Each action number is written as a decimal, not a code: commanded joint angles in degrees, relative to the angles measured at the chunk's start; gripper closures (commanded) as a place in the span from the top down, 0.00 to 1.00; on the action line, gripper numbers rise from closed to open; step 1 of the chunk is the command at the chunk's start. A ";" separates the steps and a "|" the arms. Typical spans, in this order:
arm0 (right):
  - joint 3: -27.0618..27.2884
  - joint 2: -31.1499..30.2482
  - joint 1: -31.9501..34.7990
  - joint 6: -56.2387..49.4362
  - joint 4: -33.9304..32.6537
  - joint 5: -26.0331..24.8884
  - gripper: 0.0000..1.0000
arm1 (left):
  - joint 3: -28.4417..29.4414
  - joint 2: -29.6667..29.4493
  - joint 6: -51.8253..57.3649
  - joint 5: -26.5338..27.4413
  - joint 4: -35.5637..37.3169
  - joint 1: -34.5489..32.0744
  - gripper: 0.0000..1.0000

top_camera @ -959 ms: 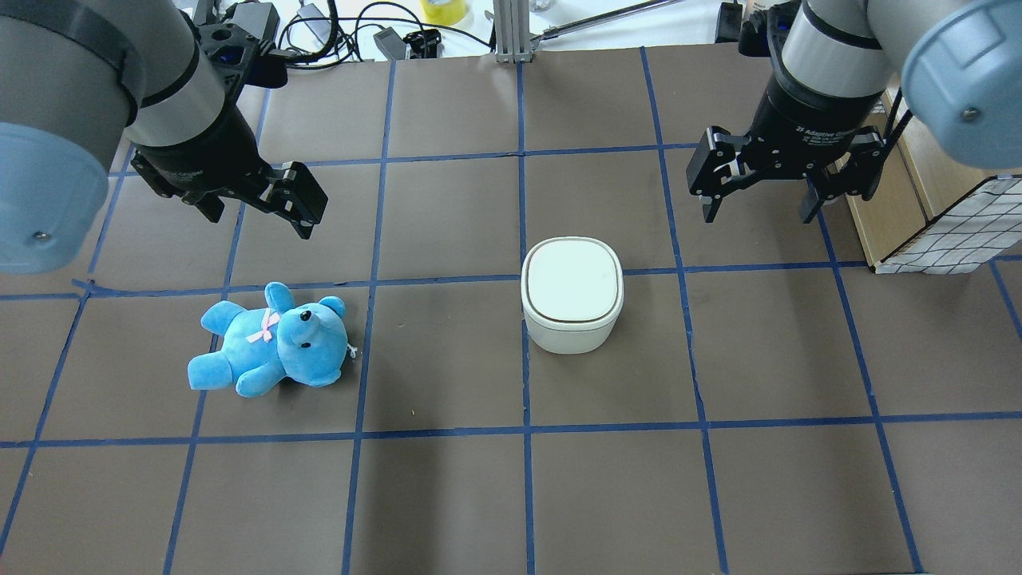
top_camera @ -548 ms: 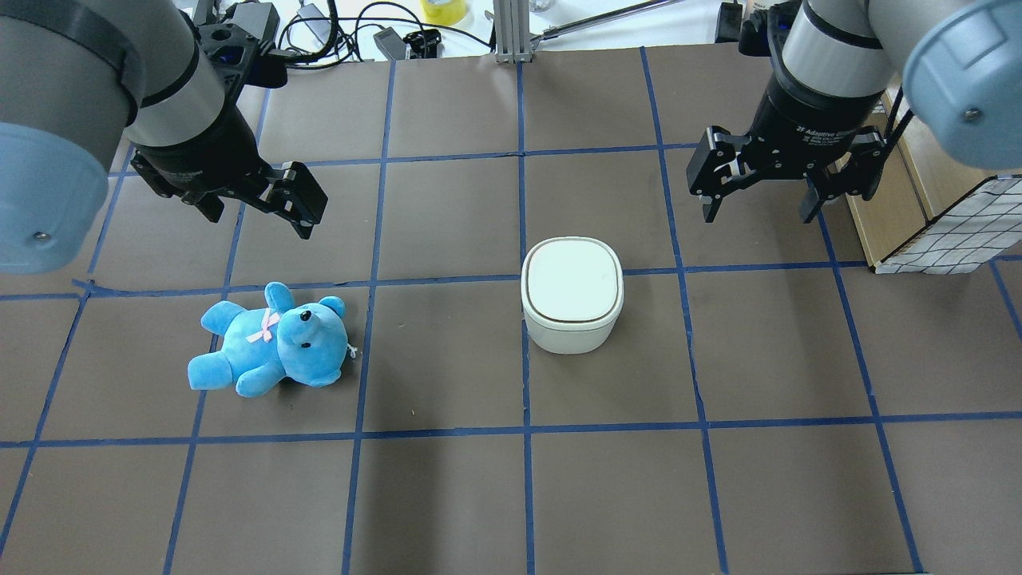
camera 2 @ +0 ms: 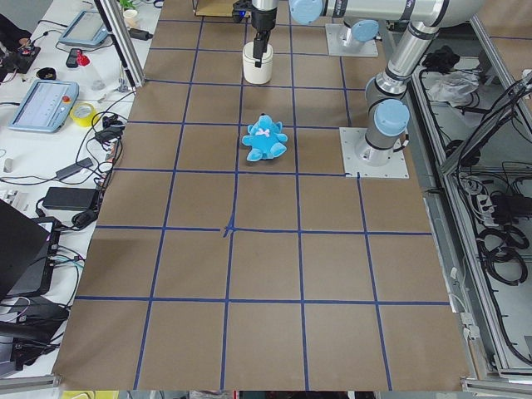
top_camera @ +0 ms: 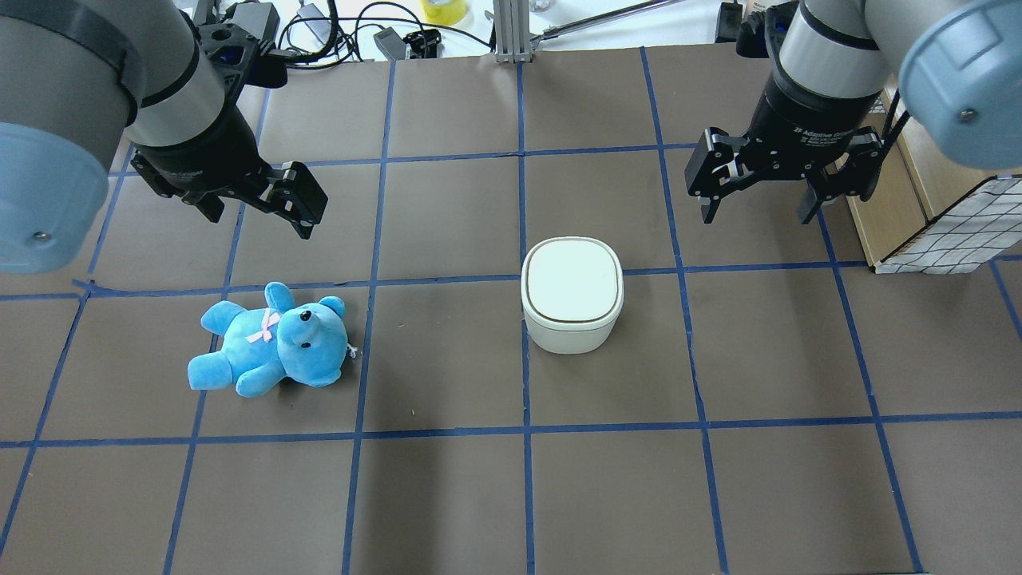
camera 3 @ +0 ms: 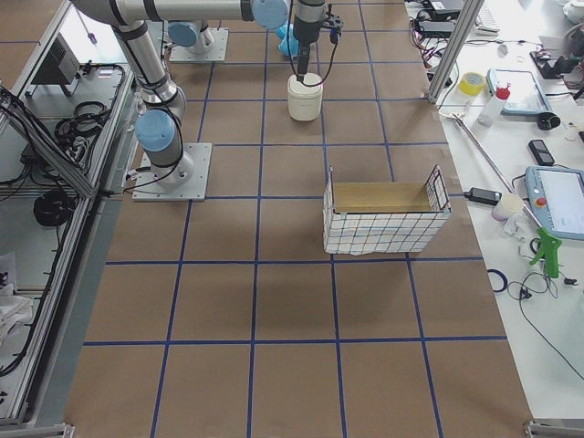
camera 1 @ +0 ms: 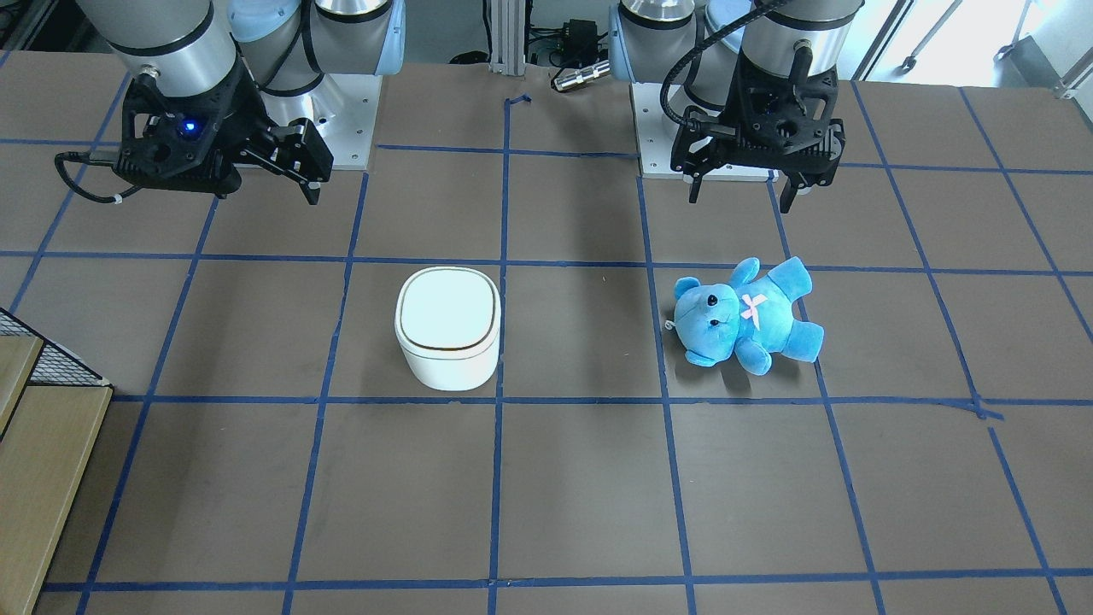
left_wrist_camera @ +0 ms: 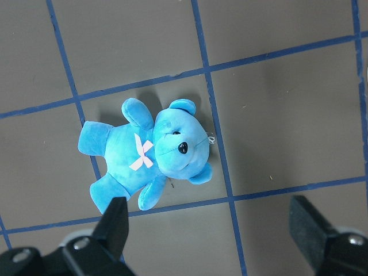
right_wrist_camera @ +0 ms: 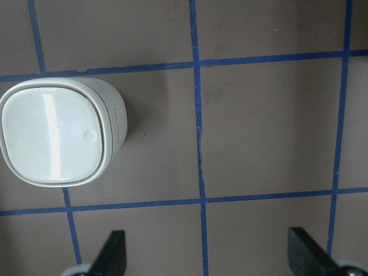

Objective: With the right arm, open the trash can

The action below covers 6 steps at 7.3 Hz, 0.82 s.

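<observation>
The white trash can (top_camera: pixel 572 294) stands near the table's middle with its lid shut; a thin brown seam edges the lid. It also shows in the front view (camera 1: pixel 448 329) and at the left of the right wrist view (right_wrist_camera: pixel 57 135). My right gripper (top_camera: pixel 757 214) is open and empty. It hangs above the table beyond the can and to its right, apart from it. In the right wrist view the right gripper (right_wrist_camera: pixel 210 253) has its fingers spread wide. My left gripper (top_camera: pixel 259 222) is open and empty above a blue teddy bear (top_camera: pixel 275 343).
The teddy bear (left_wrist_camera: pixel 149 155) lies on its back left of the can. A wire basket lined with cardboard (top_camera: pixel 950 231) stands at the table's right edge, close to the right arm. Cables and tools lie beyond the far edge.
The right arm has hardly moved. The can, the bear and the left arm have not moved.
</observation>
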 commanded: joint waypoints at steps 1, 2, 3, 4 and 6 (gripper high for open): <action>0.09 -0.01 0.08 0.07 -0.03 0.24 1.00 | 0.00 0.00 0.00 0.00 0.00 0.00 1.00; 0.09 -0.01 0.17 0.15 -0.03 0.24 1.00 | 0.00 0.00 0.00 0.08 0.00 0.00 1.00; 0.09 -0.01 0.17 0.15 -0.03 0.15 1.00 | 0.00 0.00 0.00 0.00 0.00 0.00 1.00; 0.09 0.08 0.17 0.15 -0.03 0.07 1.00 | 0.00 0.00 0.00 0.00 0.00 0.00 1.00; 0.09 0.08 0.17 0.24 -0.03 -0.37 1.00 | 0.00 0.00 0.00 0.00 0.00 0.00 1.00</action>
